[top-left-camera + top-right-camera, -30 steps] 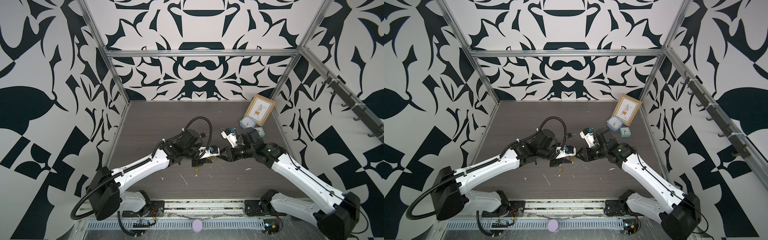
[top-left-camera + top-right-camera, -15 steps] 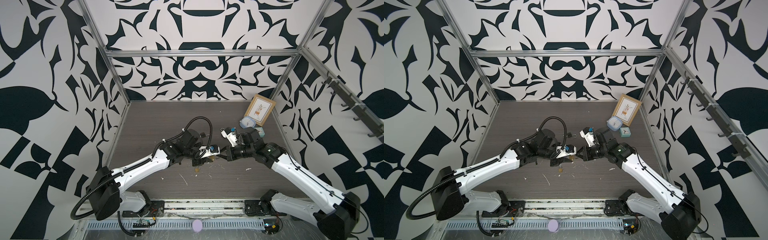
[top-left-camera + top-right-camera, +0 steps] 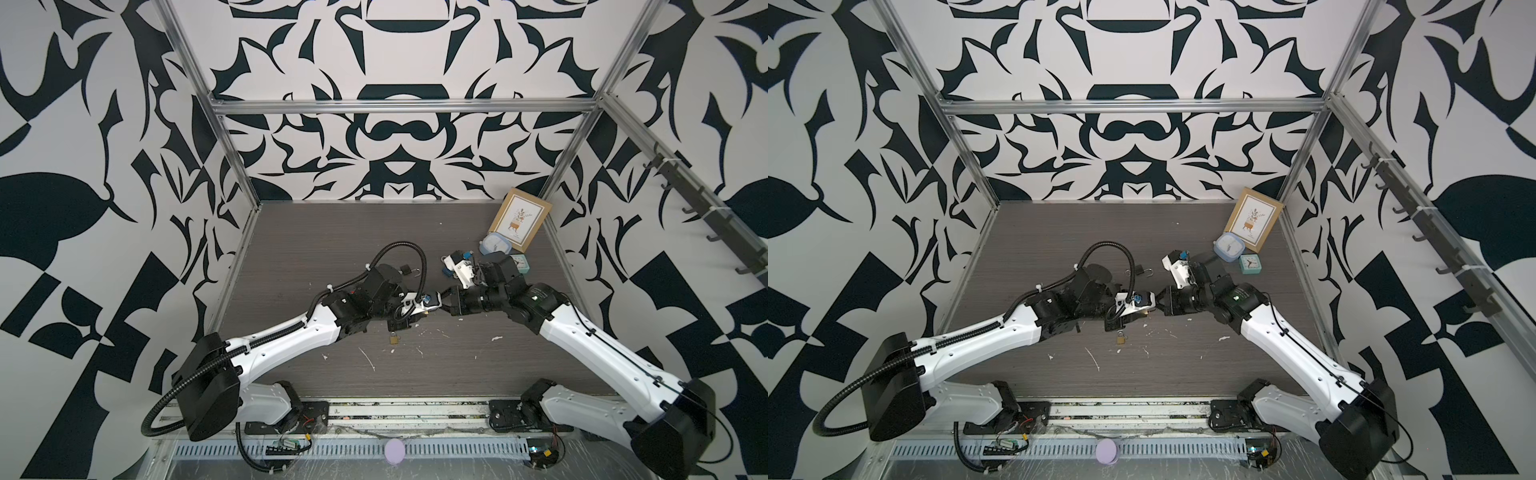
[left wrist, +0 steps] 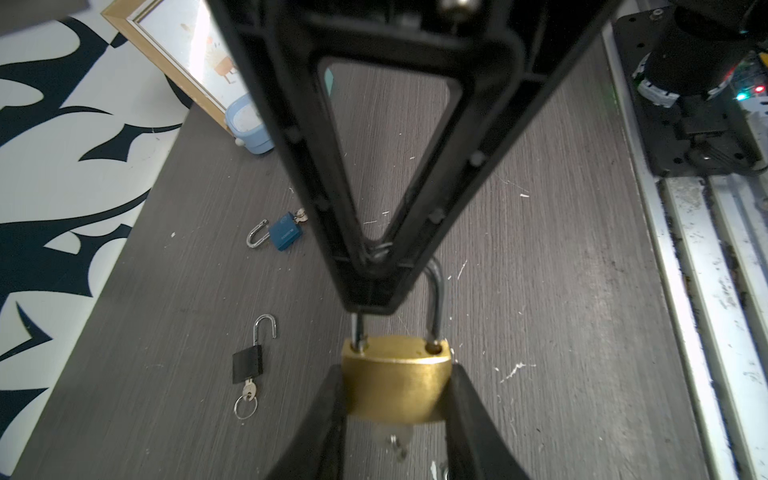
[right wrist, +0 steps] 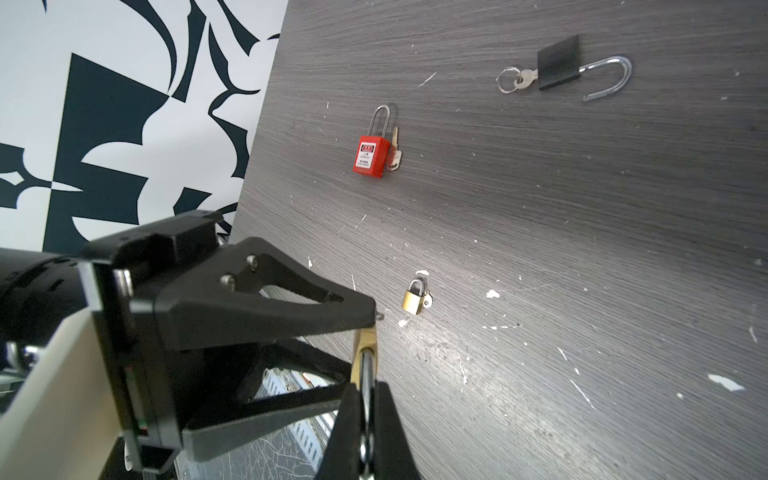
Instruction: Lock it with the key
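- Well apart from the light wooden-framed picture (image 3: 1252, 218), above the middle of the dark wood-grain table (image 3: 1183, 365), the larger brass padlock (image 4: 397, 386) is held off the surface between both arms
- Its body is clamped at a narrow opening by the left gripper (image 4: 397, 374); its steel shackle (image 4: 434, 307) is pinched by the right gripper (image 5: 365, 384), whose jaws are all but closed
- The step in hand is judged to be the seating of the shackle in the body; both legs appear to meet their holes, though full seating cannot be told
- The next move is judged to call for a straight push along the shackle's legs with the body steadied, then a turn of the key; something blurred hangs beneath the body, and whether it is the key cannot be told
- Five padlocks are counted: the held one; a small brass padlock (image 5: 413, 296), lying farther from the picture; a red plastic-bodied padlock (image 5: 371, 158); a black padlock (image 5: 559, 68) and a blue padlock (image 4: 284, 230), both with shackles open, the blue one lying nearer the picture
- Four keys are made out, one at each lying padlock
- Two clocks are counted, one light blue clock (image 3: 1229, 246) and one teal clock (image 3: 1250, 264), both just beside the picture
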`<action>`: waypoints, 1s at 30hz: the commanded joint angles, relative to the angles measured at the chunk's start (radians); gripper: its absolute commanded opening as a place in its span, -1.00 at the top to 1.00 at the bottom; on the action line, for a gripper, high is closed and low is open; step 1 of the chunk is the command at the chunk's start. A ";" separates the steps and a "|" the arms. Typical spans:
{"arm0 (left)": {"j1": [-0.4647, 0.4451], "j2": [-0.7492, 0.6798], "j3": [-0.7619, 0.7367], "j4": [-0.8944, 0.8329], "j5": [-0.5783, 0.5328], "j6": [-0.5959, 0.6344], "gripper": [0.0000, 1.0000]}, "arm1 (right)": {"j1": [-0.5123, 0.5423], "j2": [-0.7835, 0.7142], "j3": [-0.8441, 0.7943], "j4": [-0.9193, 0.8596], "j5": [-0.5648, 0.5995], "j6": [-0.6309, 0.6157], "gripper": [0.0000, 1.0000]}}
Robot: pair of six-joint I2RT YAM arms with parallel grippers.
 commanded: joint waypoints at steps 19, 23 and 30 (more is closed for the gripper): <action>-0.030 -0.045 0.037 0.240 -0.071 -0.085 1.00 | 0.012 0.044 -0.006 0.070 -0.053 0.066 1.00; -0.030 -0.045 0.055 0.264 -0.043 -0.122 1.00 | 0.013 0.052 -0.024 0.085 -0.057 0.071 1.00; -0.030 -0.045 0.091 0.294 -0.002 -0.152 1.00 | 0.018 0.057 -0.055 0.115 -0.067 0.078 1.00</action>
